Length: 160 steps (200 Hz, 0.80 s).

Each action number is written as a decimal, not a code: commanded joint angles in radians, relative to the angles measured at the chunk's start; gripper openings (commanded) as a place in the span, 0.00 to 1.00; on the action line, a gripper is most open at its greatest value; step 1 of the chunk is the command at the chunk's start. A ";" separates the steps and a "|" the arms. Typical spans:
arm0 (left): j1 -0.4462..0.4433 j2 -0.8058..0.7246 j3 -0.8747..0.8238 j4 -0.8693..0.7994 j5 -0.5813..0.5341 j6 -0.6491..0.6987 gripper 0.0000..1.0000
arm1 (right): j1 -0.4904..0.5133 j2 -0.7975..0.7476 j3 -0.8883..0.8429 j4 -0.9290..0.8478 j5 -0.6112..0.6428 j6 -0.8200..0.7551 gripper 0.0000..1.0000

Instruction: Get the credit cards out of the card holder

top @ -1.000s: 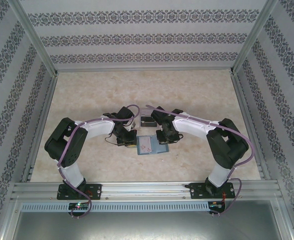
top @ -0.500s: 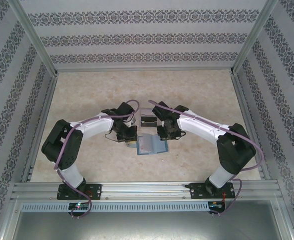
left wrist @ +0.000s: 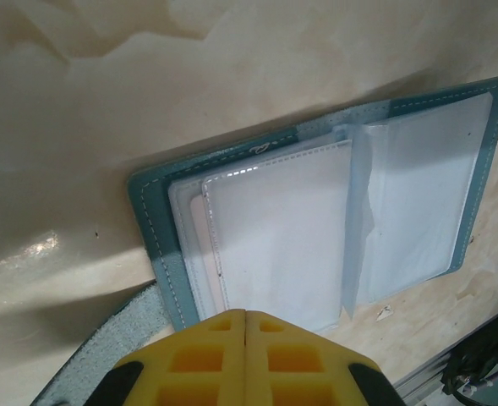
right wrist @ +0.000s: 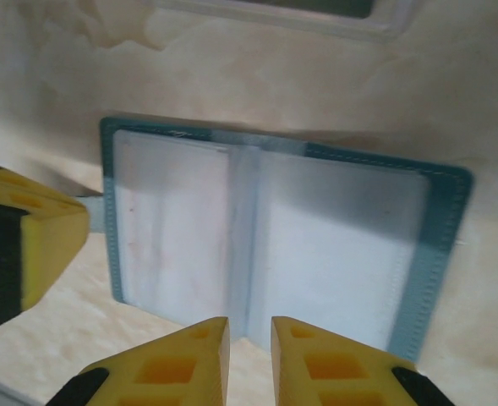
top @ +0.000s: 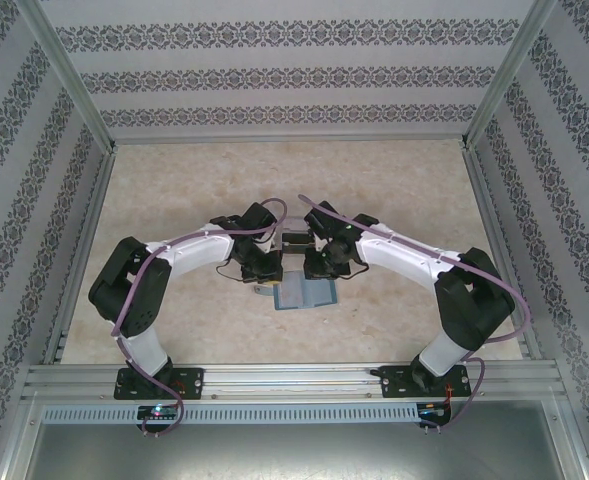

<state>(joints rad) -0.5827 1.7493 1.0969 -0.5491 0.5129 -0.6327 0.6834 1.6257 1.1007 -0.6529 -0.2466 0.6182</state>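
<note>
1. Card holder (top: pixel 306 293): lies opened flat on the bench (top: pixel 174 180), midway between the left and right edges and somewhat closer to the near edge than the far one. The teal cover faces down. The clear sleeves face up on both halves.

2. Credit cards (left wrist: pixel 196 254): a pale peach edge shows behind the frosted sleeves of one half, inside the holder. The number of cards cannot be told.

3. Left gripper (top: pixel 259 275): sits at the left short edge of the holder. In the left wrist view its yellow fingers (left wrist: pixel 206 355) are pressed together with no gap, directly over the holder's edge. Whether a sleeve or the cover is pinched between them cannot be told.

4. Right gripper (top: pixel 319 268): sits over the far side of the holder. In the right wrist view its fingers (right wrist: pixel 189 364) stand a narrow slit apart, in line with the centre fold. Nothing is seen between them.

5. Clear plastic box (top: pixel 296 240): stands just beyond the holder on the far side, between the two wrists.
</note>
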 commanded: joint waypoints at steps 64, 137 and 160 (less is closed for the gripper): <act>-0.005 0.036 -0.060 0.034 -0.025 -0.010 0.00 | 0.051 0.164 -0.037 0.339 -0.231 0.200 0.15; -0.006 0.042 -0.066 0.034 -0.023 0.000 0.00 | 0.059 0.197 -0.020 0.171 -0.074 0.145 0.30; -0.005 0.042 -0.066 0.034 -0.021 0.001 0.00 | 0.058 0.199 -0.008 0.113 -0.031 0.120 0.38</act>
<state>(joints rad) -0.5827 1.7782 1.0378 -0.5289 0.4969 -0.6357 0.7376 1.8149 1.0756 -0.4297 -0.3656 0.7727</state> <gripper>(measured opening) 0.046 0.338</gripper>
